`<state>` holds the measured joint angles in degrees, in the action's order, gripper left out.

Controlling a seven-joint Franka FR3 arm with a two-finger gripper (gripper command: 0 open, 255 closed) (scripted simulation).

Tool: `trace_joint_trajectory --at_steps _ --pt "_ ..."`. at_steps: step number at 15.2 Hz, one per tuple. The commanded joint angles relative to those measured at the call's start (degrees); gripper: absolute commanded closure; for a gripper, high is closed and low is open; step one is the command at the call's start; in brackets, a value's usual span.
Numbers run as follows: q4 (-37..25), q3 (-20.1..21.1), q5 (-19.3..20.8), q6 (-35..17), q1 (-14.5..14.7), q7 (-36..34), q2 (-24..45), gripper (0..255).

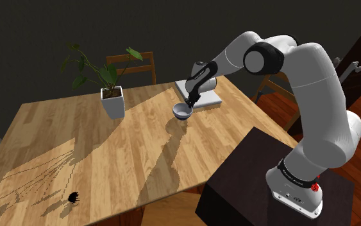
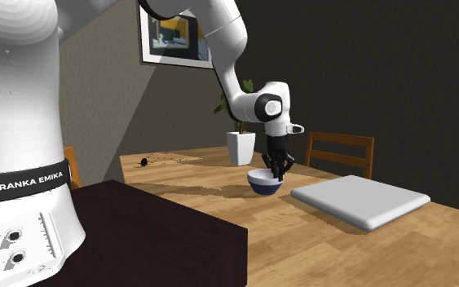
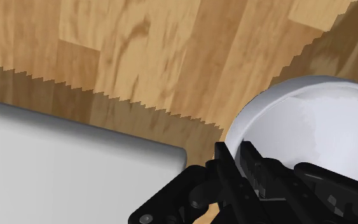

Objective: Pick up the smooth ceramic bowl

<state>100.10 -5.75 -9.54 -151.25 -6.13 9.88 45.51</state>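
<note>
Currently the hand (image 2: 277, 171) pinches the rim of the bowl (image 2: 262, 184); so thin a hold could let it tilt and slip.

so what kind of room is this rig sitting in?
Most likely a home dining room: a wooden table with wooden chairs drawn up to it, a potted plant on top, and a framed picture on the wall.

The bowl (image 2: 262, 183) is white inside and dark blue outside, the gripper (image 2: 276, 171) all black, the table (image 1: 108, 154) pale wood with streaked plank grain, the flat tray (image 2: 362, 200) light grey, the planter (image 1: 113, 103) white under green leaves (image 1: 134, 53).
</note>
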Motion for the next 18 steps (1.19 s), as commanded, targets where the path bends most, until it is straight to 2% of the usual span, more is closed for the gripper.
trace_joint_trajectory --at_steps 1,5,18 --pt "0.0 0.0 0.0 0.0 0.0 0.0 0.0 255" --pt "0.0 0.0 0.0 0.0 0.0 0.0 0.0 255" --pt "2.4 -1.2 1.1 5.8 0.9 -0.8 -8.1 255"
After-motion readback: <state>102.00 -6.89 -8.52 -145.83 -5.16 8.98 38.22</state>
